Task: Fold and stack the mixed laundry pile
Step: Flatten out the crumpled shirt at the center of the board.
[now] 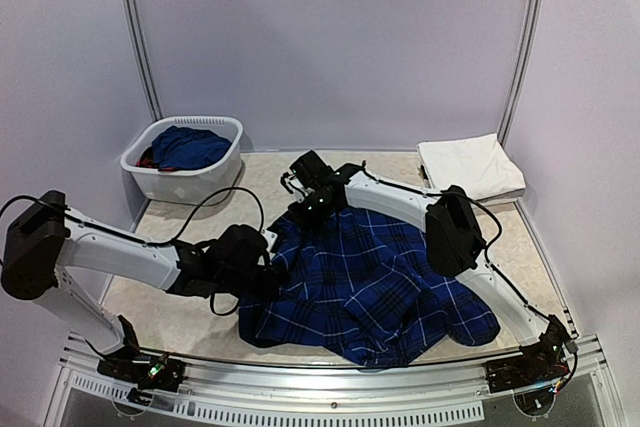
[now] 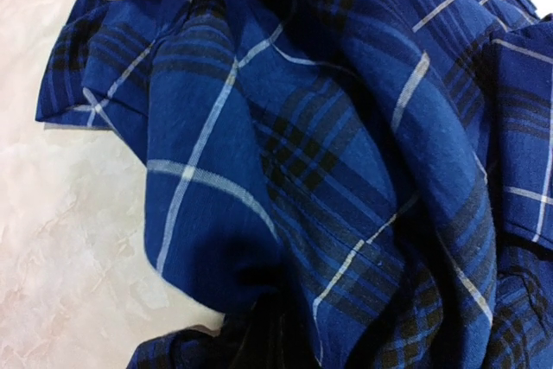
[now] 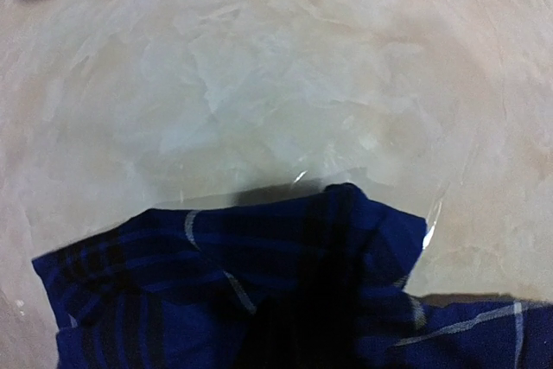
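Note:
The navy plaid shirt [image 1: 370, 282] lies spread and rumpled across the middle of the table. My left gripper [image 1: 266, 273] is at its left edge; in the left wrist view the shirt [image 2: 346, 153] fills the frame and bunches into the jaws, hiding the fingers. My right gripper [image 1: 312, 204] is at the shirt's far edge; in the right wrist view a fold of the shirt [image 3: 285, 291] is gathered over the jaws, just above the table. Folded white trousers [image 1: 470, 167] lie at the back right. A solid blue piece [image 1: 190, 147] and a bit of red [image 1: 147, 159] sit in the basket.
The oval white plastic basket [image 1: 185, 185] stands at the back left, with my left arm's black cable looping above the table beside it. The table [image 1: 180, 322] is beige and marbled, with a metal rail along its near edge and white walls behind.

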